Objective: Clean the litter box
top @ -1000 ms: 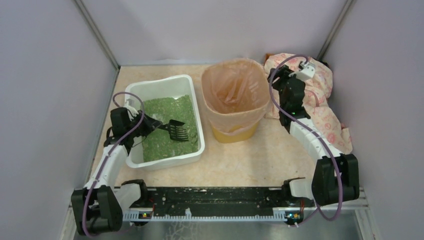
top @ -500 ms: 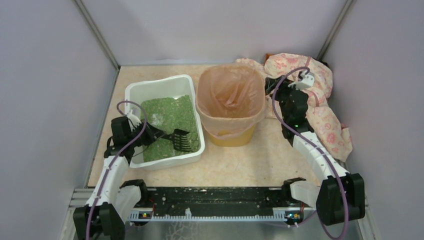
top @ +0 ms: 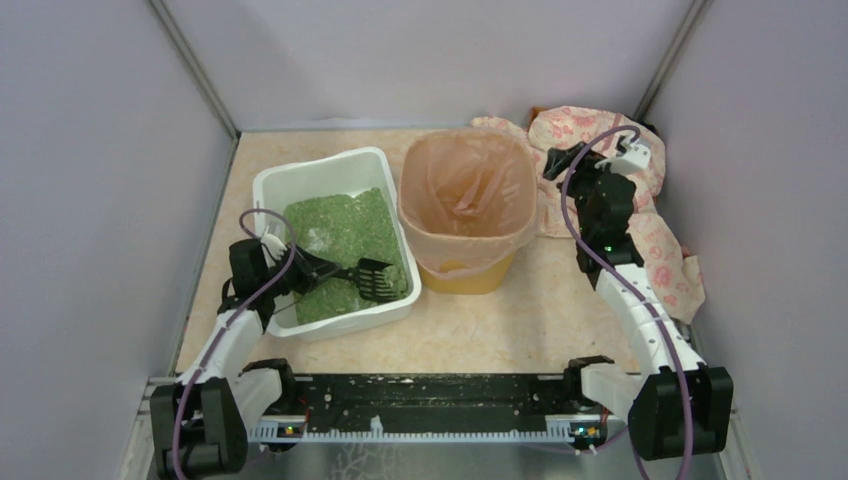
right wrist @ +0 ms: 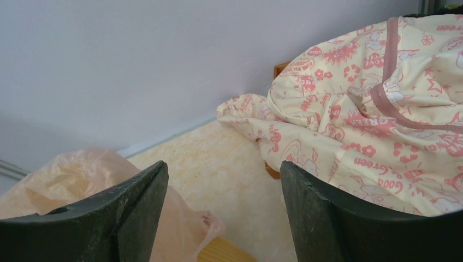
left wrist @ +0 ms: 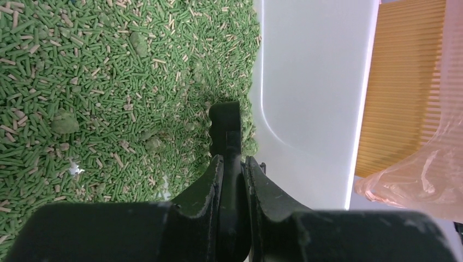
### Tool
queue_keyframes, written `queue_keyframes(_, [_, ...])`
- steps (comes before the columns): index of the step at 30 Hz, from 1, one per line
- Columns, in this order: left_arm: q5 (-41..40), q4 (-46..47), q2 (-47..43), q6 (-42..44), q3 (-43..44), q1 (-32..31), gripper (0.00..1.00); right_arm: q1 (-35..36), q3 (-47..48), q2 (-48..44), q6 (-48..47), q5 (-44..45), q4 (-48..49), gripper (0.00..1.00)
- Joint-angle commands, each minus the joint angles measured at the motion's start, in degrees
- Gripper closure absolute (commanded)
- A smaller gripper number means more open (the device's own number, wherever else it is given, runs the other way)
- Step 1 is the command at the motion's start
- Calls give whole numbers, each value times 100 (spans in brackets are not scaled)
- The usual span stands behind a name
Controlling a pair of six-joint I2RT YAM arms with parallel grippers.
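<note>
1. Top external view: clamps litter scoop in left gripper, jaws closed on handle, head low in litter box for sifting.
2. Holds right gripper, jaws open, empty, beside lined bin.

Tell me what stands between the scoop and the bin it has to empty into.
The scoop, held by the left gripper, sits low in the litter. The litter box's right wall and the bin's higher bagged rim stand between them; nothing else visible does.
</note>
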Motion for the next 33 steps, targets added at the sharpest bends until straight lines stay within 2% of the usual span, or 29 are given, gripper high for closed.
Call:
queue_keyframes(1, [688, 822, 185, -608, -160, -47, 100, -109, 231, -221, 38, -230, 40, 24])
queue_keyframes(8, [494, 490, -98, -689, 184, 66, 100, -112, 34, -367, 39, -282, 8, 24])
queue_keyframes(15, [568, 592, -307, -1050, 449, 408, 100, -113, -69, -484, 4, -293, -41, 24])
queue_keyframes(24, [1376, 1045, -78, -1487, 631, 1288, 100, -106, -151, -538, -23, -326, -43, 25])
queue_keyframes(30, [2190, 1277, 72, -1655, 820, 2288, 100, -110, -187, -553, -43, -338, -43, 25])
queue_keyframes(32, [2286, 1285, 215, -1693, 904, 2390, 100, -112, -188, -566, -71, -338, -67, 25])
queue_keyframes(33, [2355, 1700, 246, -1917, 829, 2446, 100, -107, -181, -575, -88, -334, -84, 25])
